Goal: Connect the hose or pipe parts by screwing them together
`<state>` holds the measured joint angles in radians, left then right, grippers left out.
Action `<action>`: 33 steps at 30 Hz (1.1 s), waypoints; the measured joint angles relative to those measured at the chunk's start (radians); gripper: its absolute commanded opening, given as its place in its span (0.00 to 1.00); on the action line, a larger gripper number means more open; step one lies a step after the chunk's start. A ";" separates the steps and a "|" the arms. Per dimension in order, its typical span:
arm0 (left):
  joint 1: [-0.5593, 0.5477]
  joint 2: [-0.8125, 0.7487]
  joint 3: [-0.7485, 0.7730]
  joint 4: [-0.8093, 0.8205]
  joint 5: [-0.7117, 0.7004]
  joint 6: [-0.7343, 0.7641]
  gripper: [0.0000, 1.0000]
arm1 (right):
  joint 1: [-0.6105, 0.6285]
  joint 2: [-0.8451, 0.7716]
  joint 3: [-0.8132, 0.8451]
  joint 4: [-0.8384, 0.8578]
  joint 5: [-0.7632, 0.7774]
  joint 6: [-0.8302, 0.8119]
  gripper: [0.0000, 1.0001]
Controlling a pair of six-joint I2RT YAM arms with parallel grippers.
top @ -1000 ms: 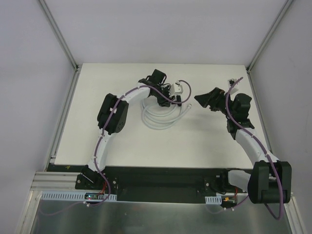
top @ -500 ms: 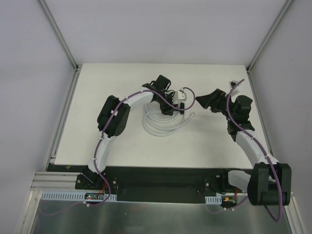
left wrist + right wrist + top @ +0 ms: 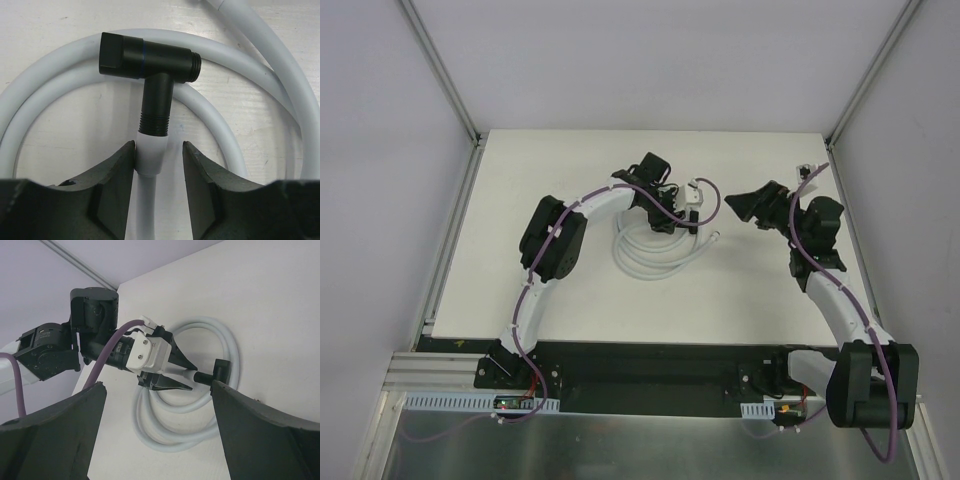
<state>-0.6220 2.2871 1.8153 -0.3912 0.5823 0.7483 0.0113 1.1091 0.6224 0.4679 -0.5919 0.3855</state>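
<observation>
Probably light, limp along white hose [image 3: 265, 50], rigid at black T connector [image 3: 150, 55]; best pinched on white collar [image 3: 150, 152] at its 6 o'clock, loosely straddled by left gripper [image 3: 157, 150], with right gripper [image 3: 156, 390] wide, empty.

— Underneath?
— White tabletop [image 3: 570, 300], faintly marked.
— Around?
— Grey walls [image 3: 650, 60], slanting aluminium rails [image 3: 440, 70] at the back corners.
— Nearest edge?
— Black strip [image 3: 650, 370], then dull metal sheet [image 3: 640, 450] below.
</observation>
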 measured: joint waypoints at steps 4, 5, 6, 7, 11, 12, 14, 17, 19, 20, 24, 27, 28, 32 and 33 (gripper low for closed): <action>0.000 0.000 0.010 -0.003 0.000 0.001 0.37 | -0.002 -0.011 0.000 0.000 0.000 0.000 0.89; 0.000 0.000 0.011 -0.002 0.000 0.000 0.36 | -0.002 -0.011 0.000 0.001 0.000 0.000 0.89; 0.000 0.000 0.011 -0.002 0.000 0.001 0.36 | -0.002 -0.011 0.000 0.001 0.000 0.000 0.88; -0.001 0.000 0.011 -0.003 -0.001 0.001 0.34 | -0.002 -0.011 0.000 0.001 0.000 0.000 0.88; -0.003 0.002 0.016 -0.003 -0.016 0.002 0.20 | -0.008 -0.016 -0.012 0.010 -0.001 0.001 0.88; -0.005 0.002 0.018 -0.005 -0.017 0.005 0.14 | -0.013 -0.018 -0.016 0.011 -0.001 0.003 0.88; -0.008 0.002 0.021 -0.008 -0.016 0.007 0.01 | -0.023 -0.021 -0.022 0.013 0.000 0.004 0.88; -0.012 0.002 0.022 -0.011 -0.018 0.011 0.00 | -0.031 -0.028 -0.030 0.015 0.000 0.004 0.88; -0.012 0.002 0.022 -0.011 -0.017 0.011 0.00 | -0.034 -0.030 -0.032 0.015 0.000 0.004 0.88; -0.012 0.002 0.022 -0.010 -0.017 0.011 0.00 | -0.034 -0.030 -0.032 0.015 0.000 0.004 0.88; -0.011 0.002 0.022 -0.010 -0.009 -0.002 0.00 | -0.035 -0.030 -0.032 0.015 -0.005 0.000 0.88; -0.005 0.002 0.022 -0.010 0.022 -0.019 0.00 | -0.036 -0.030 -0.032 0.014 -0.021 -0.007 0.89; -0.003 0.002 0.022 -0.010 0.031 -0.027 0.00 | -0.036 -0.030 -0.032 0.014 -0.026 -0.009 0.90; 0.012 0.001 0.022 -0.008 0.070 -0.056 0.00 | -0.036 -0.030 -0.031 0.014 -0.044 -0.031 0.98; 0.015 0.000 0.022 -0.006 0.075 -0.061 0.00 | -0.036 -0.031 -0.031 0.014 -0.045 -0.039 1.00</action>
<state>-0.6071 2.2871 1.8370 -0.3977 0.6575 0.6868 -0.0250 1.0782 0.5911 0.4816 -0.6373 0.3466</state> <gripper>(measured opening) 0.161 0.954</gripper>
